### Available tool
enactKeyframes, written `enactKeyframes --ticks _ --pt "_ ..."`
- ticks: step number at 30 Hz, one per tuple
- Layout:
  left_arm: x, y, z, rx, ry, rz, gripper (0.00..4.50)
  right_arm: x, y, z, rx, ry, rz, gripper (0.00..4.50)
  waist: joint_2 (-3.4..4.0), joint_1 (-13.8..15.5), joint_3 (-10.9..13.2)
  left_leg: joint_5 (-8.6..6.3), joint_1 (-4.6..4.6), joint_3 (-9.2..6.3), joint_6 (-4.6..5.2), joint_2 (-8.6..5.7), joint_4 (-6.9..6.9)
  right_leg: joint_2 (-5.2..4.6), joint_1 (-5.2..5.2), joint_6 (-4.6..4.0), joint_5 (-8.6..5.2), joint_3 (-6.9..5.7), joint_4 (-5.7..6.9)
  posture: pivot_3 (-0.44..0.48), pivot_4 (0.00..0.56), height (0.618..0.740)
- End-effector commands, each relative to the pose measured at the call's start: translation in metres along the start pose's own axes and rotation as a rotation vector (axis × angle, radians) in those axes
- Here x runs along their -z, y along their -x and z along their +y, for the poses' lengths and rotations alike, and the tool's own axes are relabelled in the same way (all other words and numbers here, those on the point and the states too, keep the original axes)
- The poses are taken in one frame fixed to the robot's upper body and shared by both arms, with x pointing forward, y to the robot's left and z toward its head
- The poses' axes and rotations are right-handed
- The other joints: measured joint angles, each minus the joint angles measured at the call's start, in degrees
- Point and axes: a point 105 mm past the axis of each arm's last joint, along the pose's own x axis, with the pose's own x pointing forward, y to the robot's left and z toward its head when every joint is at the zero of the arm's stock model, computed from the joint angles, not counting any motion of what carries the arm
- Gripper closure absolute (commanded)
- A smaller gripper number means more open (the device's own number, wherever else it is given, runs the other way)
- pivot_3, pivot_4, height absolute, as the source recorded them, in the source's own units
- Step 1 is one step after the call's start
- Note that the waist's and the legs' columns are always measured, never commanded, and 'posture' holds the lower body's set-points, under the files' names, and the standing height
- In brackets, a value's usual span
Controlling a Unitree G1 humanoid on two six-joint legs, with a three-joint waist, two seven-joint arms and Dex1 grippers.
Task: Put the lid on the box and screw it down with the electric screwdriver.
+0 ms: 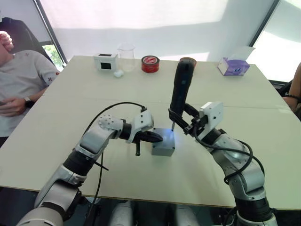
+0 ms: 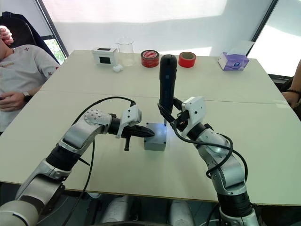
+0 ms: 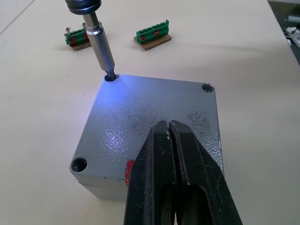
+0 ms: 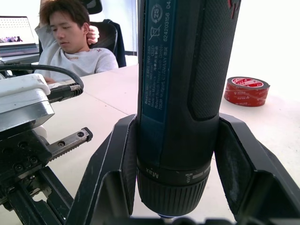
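1. The right tool (image 2: 170,121) pinches the long black cylindrical electric screwdriver (image 2: 167,82) near its lower end, holding it upright.
2. The screwdriver's thin metal bit (image 3: 101,48) sits in a corner screw hole of the flat grey plastic lid (image 3: 154,122), casting a blue glow there.
3. The lid rests on the small grey square plastic box (image 1: 163,142), which has a red mark on one side.
4. The left tool (image 3: 171,173), fingers pressed together, rests on the lid's top.
5. The box stands on the pale worktop (image 1: 70,117), nearer its front edge than its back.
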Motion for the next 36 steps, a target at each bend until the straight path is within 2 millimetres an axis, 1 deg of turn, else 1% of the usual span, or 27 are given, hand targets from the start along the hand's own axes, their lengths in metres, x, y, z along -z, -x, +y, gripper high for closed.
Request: enactKeyframes --ticks 1,3,5,8,9,11,14,15,16,17,18,19,20,21,22,23,25,26,27,28,29,31,32,33,34,35,36 --pt "0.006 -0.001 -0.001 -0.002 0.002 0.027 4.50 0.052 0.011 -0.001 0.014 -0.080 0.209 2.74 0.00 -0.01 0.00 0.00 0.00 0.00 0.00 0.00 -0.02 -0.01 0.00 0.00 0.00 0.00 -0.01 0.000 0.150 0.715" --pt "0.006 -0.001 -0.001 -0.001 0.003 0.028 4.50 0.051 0.010 -0.002 0.014 -0.079 0.205 2.74 0.01 -0.01 0.00 -0.02 0.00 -0.01 -0.03 0.00 -0.05 -0.02 0.00 -0.01 0.00 0.00 -0.06 0.000 0.150 0.715" --pt "0.008 -0.001 0.000 -0.006 0.007 0.032 4.50 0.044 0.009 -0.002 0.007 -0.070 0.179 2.74 0.01 -0.02 0.00 -0.07 0.00 -0.01 -0.13 -0.01 -0.09 -0.02 0.01 -0.01 0.00 0.00 -0.13 0.000 0.150 0.715" --pt "0.011 0.000 0.001 -0.013 0.016 0.036 4.50 0.022 0.006 -0.007 0.008 -0.049 0.104 2.74 0.06 -0.04 0.03 -0.10 -0.01 -0.01 -0.16 0.00 -0.16 -0.02 0.05 -0.01 0.00 -0.02 -0.33 0.000 0.150 0.715" --pt "0.011 0.001 0.001 -0.015 0.020 0.035 4.50 0.012 0.005 -0.010 0.010 -0.044 0.072 2.74 0.10 -0.05 0.06 -0.10 -0.02 -0.01 -0.16 0.00 -0.18 -0.03 0.05 -0.01 0.00 -0.03 -0.39 0.000 0.150 0.715" --pt "0.011 0.003 0.004 -0.025 0.037 0.023 4.50 -0.019 0.003 -0.018 0.012 -0.050 -0.027 2.74 0.27 -0.07 0.17 -0.10 -0.08 0.00 -0.16 0.00 -0.19 -0.04 0.05 -0.03 0.01 -0.06 -0.52 0.000 0.150 0.715" --pt "0.003 0.008 0.011 -0.055 0.078 -0.050 4.50 -0.061 0.004 -0.038 0.066 -0.024 -0.132 2.74 0.70 -0.03 0.56 -0.09 -0.33 0.01 -0.14 -0.03 -0.18 -0.19 -0.14 -0.10 0.08 -0.25 -0.59 0.000 0.150 0.715" --pt "-0.003 0.013 0.017 -0.075 0.112 -0.101 4.50 -0.087 0.006 -0.051 0.103 -0.024 -0.193 2.74 0.81 0.00 0.66 -0.05 -0.51 0.03 -0.10 -0.06 -0.17 -0.34 -0.27 -0.13 0.12 -0.46 -0.59 0.000 0.150 0.715" --pt "-0.007 0.016 0.021 -0.088 0.135 -0.136 4.50 -0.106 0.008 -0.059 0.124 -0.028 -0.235 2.74 1.06 0.01 0.98 0.02 -0.63 0.04 0.01 -0.07 -0.16 -0.41 -0.34 -0.13 0.14 -0.54 -0.57 0.000 0.150 0.715" --pt "-0.009 0.018 0.023 -0.095 0.150 -0.157 4.50 -0.117 0.010 -0.064 0.134 -0.035 -0.259 2.74 1.19 0.07 1.24 0.05 -0.75 0.09 0.03 -0.08 -0.10 -0.52 -0.38 -0.13 0.22 -0.67 -0.56 0.000 0.150 0.715" --pt "-0.010 0.019 0.024 -0.101 0.154 -0.169 4.50 -0.124 0.012 -0.067 0.141 -0.042 -0.269 2.74 1.20 0.12 1.29 0.10 -0.99 0.12 0.06 -0.13 -0.08 -0.66 -0.47 -0.01 0.32 -0.75 -0.52 0.000 0.150 0.715" --pt "-0.010 0.018 0.024 -0.103 0.153 -0.173 4.50 -0.126 0.013 -0.068 0.143 -0.048 -0.266 2.74 1.19 0.14 1.30 0.18 -1.36 0.12 0.06 -0.15 -0.05 -0.67 -0.86 0.09 0.39 -0.80 -0.46 0.000 0.150 0.715" --pt "-0.012 0.020 0.027 -0.118 0.164 -0.192 4.50 -0.135 0.015 -0.074 0.149 -0.070 -0.272 2.74 1.18 0.12 1.30 0.27 -1.63 0.11 -0.06 -0.14 -0.02 -0.64 -1.12 0.29 0.50 -0.91 -0.39 0.000 0.150 0.715" --pt "-0.015 0.024 0.031 -0.139 0.173 -0.214 4.50 -0.146 0.017 -0.085 0.191 -0.079 -0.252 2.74 1.19 0.05 1.30 0.42 -1.61 0.11 -0.32 -0.14 -0.01 -0.64 -1.12 0.40 0.56 -0.97 -0.30 0.000 0.150 0.715" --pt "-0.019 0.028 0.033 -0.145 0.186 -0.241 4.50 -0.160 0.020 -0.092 0.188 -0.120 -0.250 2.74 1.27 -0.07 1.44 0.42 -1.60 0.17 -0.32 -0.14 -0.03 -0.62 -1.13 0.45 0.58 -1.00 -0.25 0.000 0.150 0.715" --pt "-0.022 0.033 0.033 -0.144 0.185 -0.258 4.50 -0.162 0.022 -0.097 0.168 -0.155 -0.161 2.74 1.28 -0.20 1.63 0.41 -1.63 0.22 -0.31 -0.14 -0.05 -0.61 -1.17 0.46 0.57 -1.04 -0.22 0.000 0.150 0.715" --pt "-0.027 0.039 0.028 -0.123 0.178 -0.271 4.50 -0.154 0.028 -0.106 0.189 -0.140 0.028 2.74 1.20 -0.24 2.09 0.40 -1.63 0.37 -0.26 -0.14 -0.02 -0.64 -1.23 0.47 0.58 -1.13 -0.13 0.000 0.150 0.715" --pt "-0.030 0.040 0.025 -0.111 0.168 -0.269 4.50 -0.142 0.033 -0.112 0.214 -0.142 0.139 2.74 1.09 -0.16 2.17 0.34 -1.63 0.38 -0.15 -0.14 -0.02 -0.64 -1.25 0.47 0.58 -1.15 -0.12 0.000 0.150 0.715" --pt "-0.032 0.040 0.023 -0.104 0.162 -0.268 4.50 -0.136 0.037 -0.115 0.230 -0.147 0.202 2.74 1.02 -0.03 2.20 0.20 -1.63 0.36 0.09 -0.11 -0.02 -0.63 -1.25 0.47 0.58 -1.18 -0.10 0.000 0.150 0.715" --pt "-0.037 0.043 0.017 -0.080 0.143 -0.265 4.50 -0.114 0.050 -0.121 0.248 -0.184 0.362 2.74 1.03 0.08 2.21 0.19 -1.64 0.31 0.10 -0.08 -0.02 -0.60 -1.23 0.47 0.57 -1.24 -0.13 0.000 0.150 0.715" --pt "-0.041 0.044 0.013 -0.062 0.129 -0.263 4.50 -0.099 0.061 -0.125 0.262 -0.218 0.474 2.74 1.03 0.15 2.21 0.18 -1.66 0.32 0.12 -0.09 -0.02 -0.61 -1.23 0.47 0.57 -1.24 -0.14 0.000 0.150 0.715" --pt "-0.046 0.046 0.005 -0.031 0.107 -0.255 4.50 -0.077 0.083 -0.133 0.302 -0.282 0.638 2.74 1.00 0.22 2.23 0.16 -1.65 0.31 0.15 -0.11 0.00 -0.63 -1.18 0.47 0.57 -1.25 -0.19 0.000 0.150 0.715" --pt "-0.046 0.047 -0.001 -0.014 0.084 -0.235 4.50 -0.061 0.097 -0.138 0.324 -0.332 0.751 2.74 1.01 0.14 2.24 0.15 -1.68 0.32 0.17 -0.13 0.00 -0.65 -1.17 0.47 0.57 -1.25 -0.27 0.000 0.150 0.715" --pt "-0.047 0.048 -0.005 -0.002 0.069 -0.220 4.50 -0.050 0.109 -0.142 0.344 -0.373 0.831 2.74 1.10 0.11 2.28 0.13 -1.70 0.34 0.21 -0.16 0.01 -0.69 -1.16 0.47 0.58 -1.25 -0.31 0.000 0.150 0.715" --pt "-0.046 0.048 -0.010 0.008 0.050 -0.199 4.50 -0.040 0.120 -0.149 0.401 -0.358 0.914 2.74 1.16 0.03 2.32 0.10 -1.70 0.39 0.26 -0.21 0.03 -0.71 -1.16 0.47 0.58 -1.24 -0.32 0.000 0.150 0.715" --pt "-0.044 0.049 -0.013 0.013 0.030 -0.180 4.50 -0.034 0.128 -0.154 0.435 -0.351 0.971 2.74 1.21 -0.04 2.34 0.08 -1.70 0.40 0.29 -0.24 0.04 -0.70 -1.16 0.47 0.58 -1.24 -0.33 0.000 0.150 0.715" --pt "-0.044 0.049 -0.014 0.015 0.019 -0.168 4.50 -0.032 0.131 -0.158 0.453 -0.339 0.998 2.74 1.28 -0.18 2.37 0.07 -1.69 0.43 0.30 -0.24 0.03 -0.70 -1.16 0.47 0.58 -1.23 -0.34 0.000 0.150 0.715"
